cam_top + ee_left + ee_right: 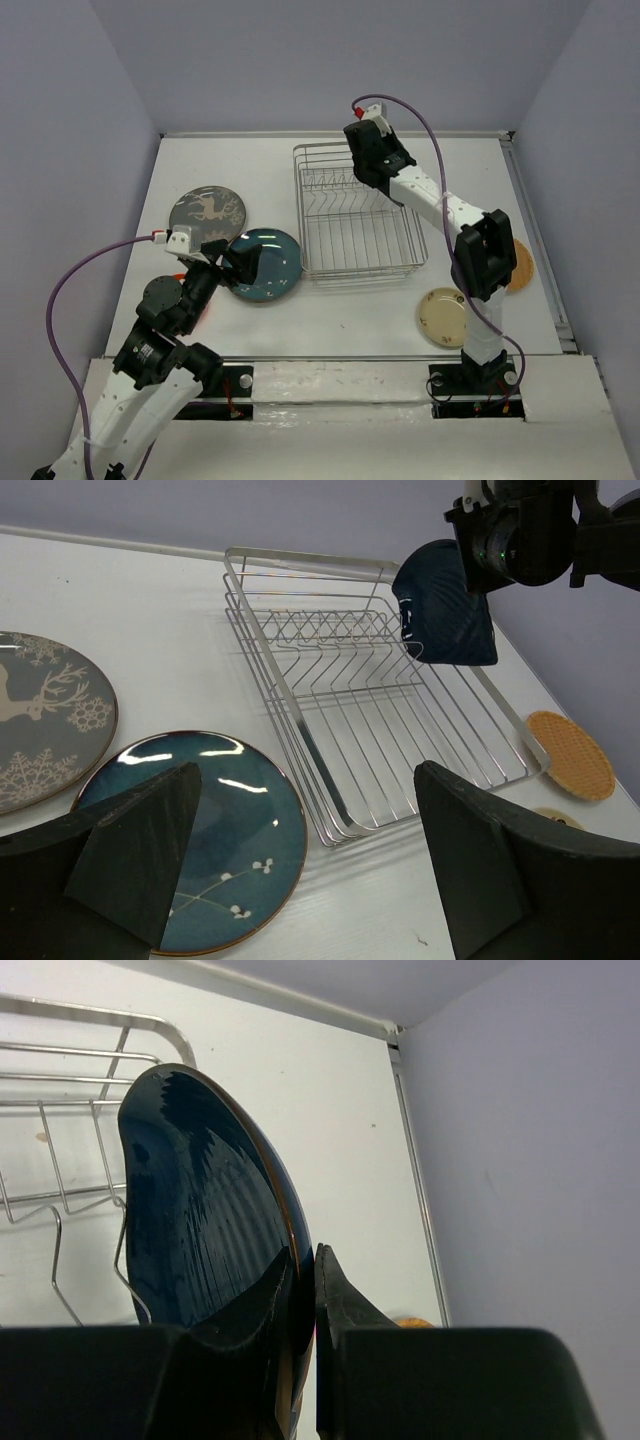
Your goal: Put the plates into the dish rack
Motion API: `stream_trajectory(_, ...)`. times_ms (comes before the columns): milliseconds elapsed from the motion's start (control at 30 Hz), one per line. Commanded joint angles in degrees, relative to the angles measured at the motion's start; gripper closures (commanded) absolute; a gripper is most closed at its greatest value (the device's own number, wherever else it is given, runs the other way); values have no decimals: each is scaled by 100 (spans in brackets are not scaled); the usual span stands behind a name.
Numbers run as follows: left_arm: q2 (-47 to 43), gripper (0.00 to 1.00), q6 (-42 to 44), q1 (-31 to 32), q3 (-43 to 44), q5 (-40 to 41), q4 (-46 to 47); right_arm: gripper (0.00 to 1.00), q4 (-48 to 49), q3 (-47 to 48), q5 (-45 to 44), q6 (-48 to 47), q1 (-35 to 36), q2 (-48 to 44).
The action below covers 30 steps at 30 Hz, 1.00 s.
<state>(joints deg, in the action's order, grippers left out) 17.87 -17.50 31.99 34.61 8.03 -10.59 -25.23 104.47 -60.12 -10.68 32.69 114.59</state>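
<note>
The silvery wire dish rack (360, 215) stands mid-table, with no plates in it. My right gripper (312, 1270) is shut on the rim of the dark-blue leaf-shaped plate (200, 1220) and holds it on edge over the rack's far right corner; the plate also shows in the left wrist view (445, 605). My left gripper (310, 820) is open and empty, high over the left edge of the teal plate (268, 265). The grey plate with the white deer (207, 212) lies to its far left. The cream plate (442, 316) and the tan plate (521, 265) lie right of the rack. The orange plate is almost hidden under my left arm.
A raised rim (535, 240) runs along the table's right side, and grey walls close in the back and sides. My right arm (485, 250) stretches over the space between the rack and the tan plate.
</note>
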Motion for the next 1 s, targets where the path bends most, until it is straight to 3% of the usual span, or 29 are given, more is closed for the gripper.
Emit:
stream_trajectory(0,24,1,-8,-26,169,67,180,93,467,4,-141,48,36,-24)
stream_trajectory(833,287,1,-52,-70,169,120,154,93,985,-752,316,496,36,293)
stream_trajectory(967,314,1,-52,-96,169,120,154,87,994,-857,422,707,36,266)
